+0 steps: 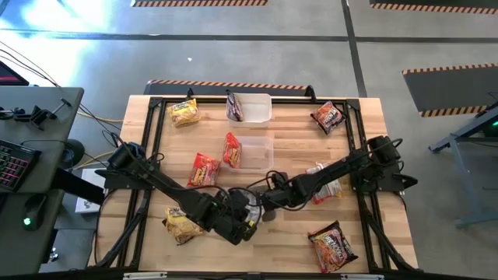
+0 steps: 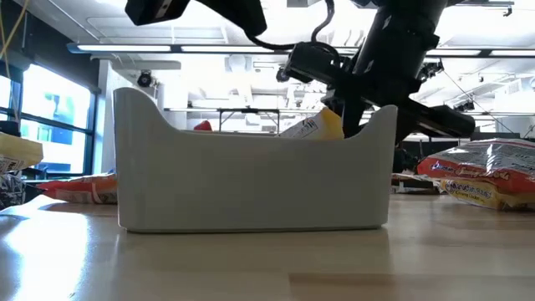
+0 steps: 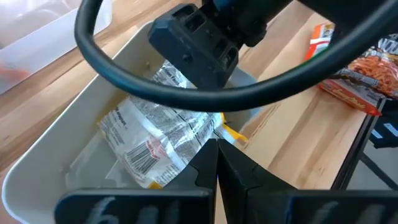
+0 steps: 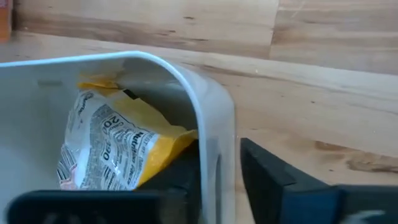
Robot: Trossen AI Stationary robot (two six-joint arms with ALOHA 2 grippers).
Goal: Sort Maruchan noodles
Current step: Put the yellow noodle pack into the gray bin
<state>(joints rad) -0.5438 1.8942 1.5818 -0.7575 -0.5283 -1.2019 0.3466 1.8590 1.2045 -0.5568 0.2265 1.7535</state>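
Grippers meet at one white tub (image 3: 37, 168) near the front middle of the surface (image 1: 296, 148). The left gripper (image 3: 214, 158) has its fingers pressed together, with the tips well above a yellow Maruchan packet (image 3: 161, 137). No film is caught between them. The right gripper (image 4: 219, 171) has its fingers slightly apart, one on each side of the tub's wall at a corner.

The yellow packet lies tilted inside the tub, printed back upward, with one end up against the wall.

To my eye it would be light: a brittle noodle block in thin, crinkly, slick film. A hard squeeze across the middle could crack the noodles. The crimped end seam or a corner of the wrapper looks like the safer hold, though the film might slip.

Farther out, red packets (image 1: 204, 169) and another yellow packet (image 1: 184, 113) lie scattered loose. A second tub (image 1: 261, 117) at the back edge holds a dark packet (image 1: 234, 107).
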